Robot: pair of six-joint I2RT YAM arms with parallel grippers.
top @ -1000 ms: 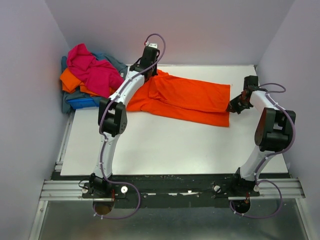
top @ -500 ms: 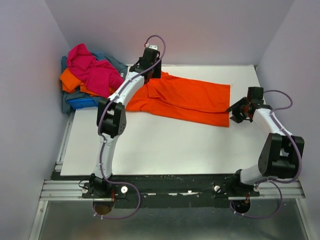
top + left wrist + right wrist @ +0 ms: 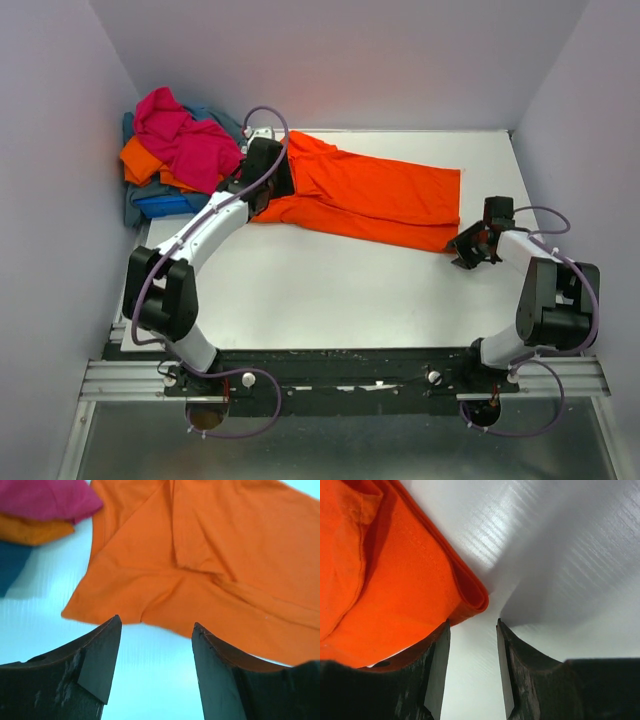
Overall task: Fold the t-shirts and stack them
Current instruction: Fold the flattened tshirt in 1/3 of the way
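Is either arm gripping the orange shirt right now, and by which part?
Nothing is held. The left gripper has its fingers open over the table, short of the orange t-shirt. The right gripper is open and empty beside the shirt's folded corner.

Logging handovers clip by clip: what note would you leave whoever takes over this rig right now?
Left hand: open, empty, at the left end of the orange t-shirt.
Right hand: open, empty, at its near right corner.
Done: orange t-shirt folded lengthwise, lying flat on the table.
Left: fold it crosswise; fold the crumpled pile of shirts at the far left; stack all.
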